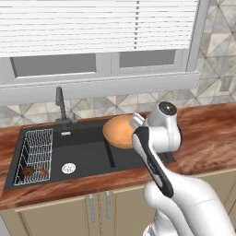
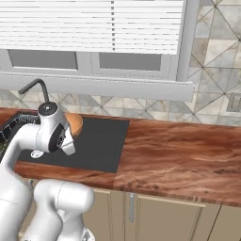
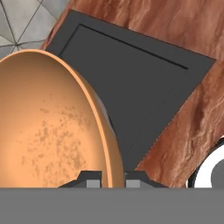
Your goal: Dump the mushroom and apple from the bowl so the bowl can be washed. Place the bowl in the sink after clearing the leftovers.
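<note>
Here the claw (image 3: 113,179) holds the bowl (image 3: 52,127) by its rim: in the hand view one dark finger tip stands on each side of the orange edge, closed on it. The bowl is tilted only a little, nearly upright, and its inside is bare apart from some darker speckles. In the left base view the bowl (image 1: 119,131) hangs in the air over the right part of the sink (image 1: 87,150), just left of the arm's wrist, with its open side turned up. In the right base view a small piece of the bowl (image 2: 74,123) shows behind the wrist. The sink is black, with a silver drain (image 1: 68,168) on its floor and a dark faucet (image 1: 60,103) behind it. A white wire rack (image 1: 33,156) sits in the left part of the sink, and two small things (image 1: 36,171) lie in its near end; I cannot tell what they are. The worktop (image 2: 179,150) around is of reddish wood.
</note>
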You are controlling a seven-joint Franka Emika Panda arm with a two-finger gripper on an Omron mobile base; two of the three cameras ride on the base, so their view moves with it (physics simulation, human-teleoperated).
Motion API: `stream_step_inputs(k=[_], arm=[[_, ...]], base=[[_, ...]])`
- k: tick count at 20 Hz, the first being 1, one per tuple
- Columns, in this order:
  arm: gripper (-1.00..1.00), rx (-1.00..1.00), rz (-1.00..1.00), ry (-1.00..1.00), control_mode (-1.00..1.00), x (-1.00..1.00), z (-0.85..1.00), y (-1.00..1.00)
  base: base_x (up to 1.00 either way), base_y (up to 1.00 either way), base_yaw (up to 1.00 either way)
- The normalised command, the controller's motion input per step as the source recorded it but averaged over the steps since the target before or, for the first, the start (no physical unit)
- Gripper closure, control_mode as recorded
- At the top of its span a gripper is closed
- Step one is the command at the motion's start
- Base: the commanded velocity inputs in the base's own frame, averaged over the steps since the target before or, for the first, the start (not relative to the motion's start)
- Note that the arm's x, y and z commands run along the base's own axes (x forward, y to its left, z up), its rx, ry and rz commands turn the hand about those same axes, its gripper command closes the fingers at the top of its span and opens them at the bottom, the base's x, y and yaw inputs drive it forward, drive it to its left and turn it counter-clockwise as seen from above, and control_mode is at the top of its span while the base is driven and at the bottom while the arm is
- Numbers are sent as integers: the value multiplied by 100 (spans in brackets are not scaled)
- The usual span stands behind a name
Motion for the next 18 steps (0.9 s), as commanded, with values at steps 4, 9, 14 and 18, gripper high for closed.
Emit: stream_step_inputs(k=[4,9,14,18], arm=[[100,0,18,16,-100,37,0,0],[100,0,21,7,-100,20,-3,14],[100,0,10,1,-100,0,-25,25],[100,0,1,0,-100,25,-19,46]], base=[[0,0,0],[0,0,0],[0,0,0],[0,0,0]])
